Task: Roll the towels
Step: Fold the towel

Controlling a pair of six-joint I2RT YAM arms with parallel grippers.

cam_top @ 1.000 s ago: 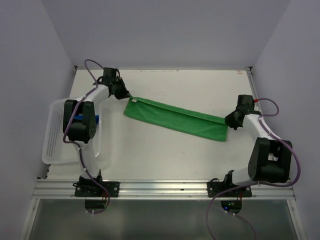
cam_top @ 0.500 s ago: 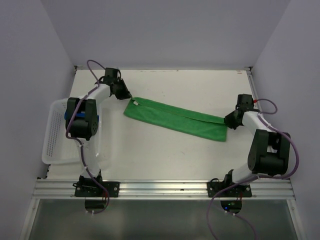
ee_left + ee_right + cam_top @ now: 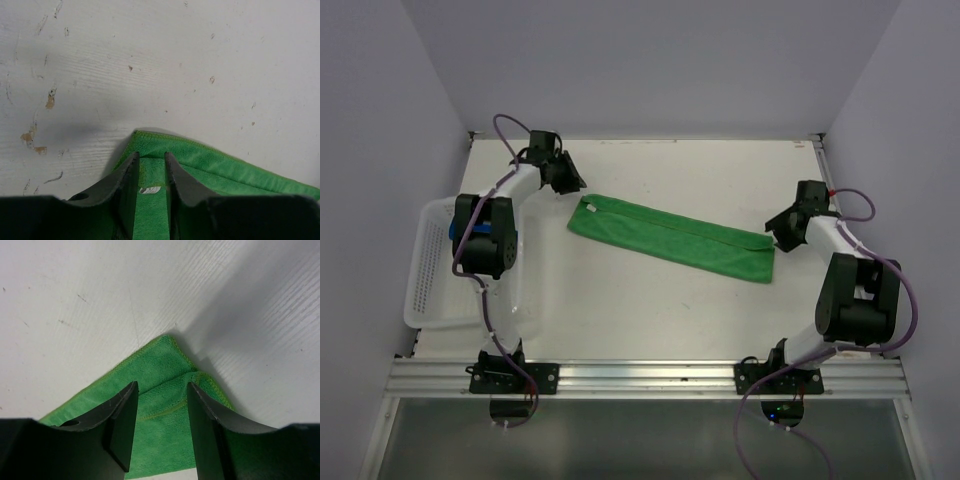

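Observation:
The green towel (image 3: pixel 670 237) lies flat on the table, folded into a long narrow strip slanting from back left to front right. My left gripper (image 3: pixel 568 180) hovers just off its left end. In the left wrist view that gripper (image 3: pixel 151 159) is open a little, with the towel corner (image 3: pixel 155 145) and its white label (image 3: pixel 150 190) lying loose below the gap. My right gripper (image 3: pixel 778 225) is at the right end. In the right wrist view it (image 3: pixel 161 387) stands open over the towel's folded corner (image 3: pixel 165 365). A sliver of the blue towel (image 3: pixel 451 230) shows in the basket behind the left arm.
A white mesh basket (image 3: pixel 425 275) sits at the table's left edge, partly under the left arm. Grey walls close in the table on the left, back and right. A metal rail (image 3: pixel 640 378) runs along the near edge.
Both grippers have opened and let go of the green towel's ends. The strip has settled flat on the table, and both grippers have drawn slightly away from it.

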